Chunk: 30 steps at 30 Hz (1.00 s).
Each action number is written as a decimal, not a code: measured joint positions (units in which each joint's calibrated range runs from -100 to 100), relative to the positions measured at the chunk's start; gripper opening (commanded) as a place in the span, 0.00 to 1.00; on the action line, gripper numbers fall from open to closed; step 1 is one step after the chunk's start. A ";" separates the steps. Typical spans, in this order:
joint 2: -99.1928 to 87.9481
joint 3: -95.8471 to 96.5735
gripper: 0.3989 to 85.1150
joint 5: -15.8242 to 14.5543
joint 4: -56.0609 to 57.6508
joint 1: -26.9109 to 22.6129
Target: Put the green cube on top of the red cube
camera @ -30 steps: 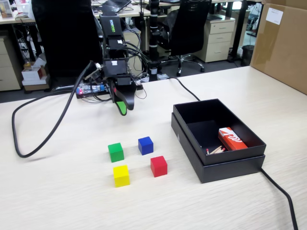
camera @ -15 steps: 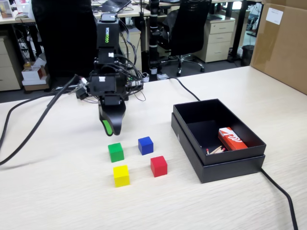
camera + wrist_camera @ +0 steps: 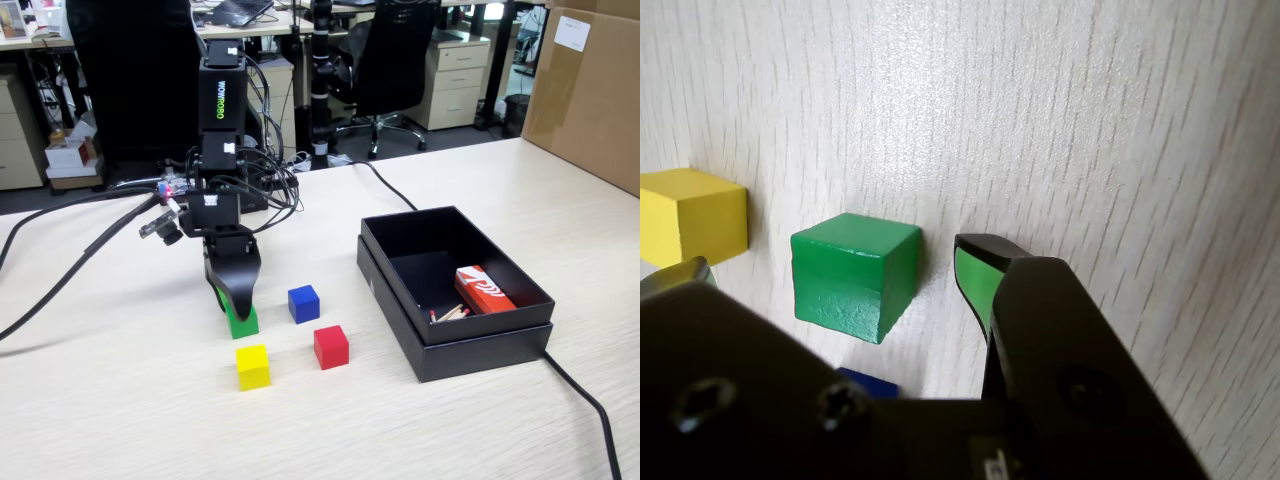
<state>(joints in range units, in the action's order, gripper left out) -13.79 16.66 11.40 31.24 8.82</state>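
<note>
Green cube (image 3: 854, 276) sat on the wooden table (image 3: 120, 420) between the spread jaws of the gripper (image 3: 830, 268), one green-padded finger (image 3: 978, 285) just beside its right face in the wrist view and the other tip barely showing at the left; nothing was pinched. The step in hand was judged to be the grasp. The next move called for closing squarely on the cube, then lifting it clear of the nearby yellow cube (image 3: 252, 366) and blue cube (image 3: 303, 303) toward the red cube (image 3: 331, 346).
</note>
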 measured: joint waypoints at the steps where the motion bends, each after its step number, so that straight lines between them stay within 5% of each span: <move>1: 0.00 0.00 0.55 0.00 -0.08 0.00; 10: 3.75 -2.56 0.49 0.34 -0.08 -0.24; 21: 6.73 -5.20 0.19 0.73 -0.08 -0.24; 24: 7.12 -5.48 0.03 0.78 -0.08 -0.24; 30: 7.25 -5.66 0.02 0.73 -0.15 -0.24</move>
<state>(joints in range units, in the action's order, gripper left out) -6.54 11.00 12.14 31.09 8.57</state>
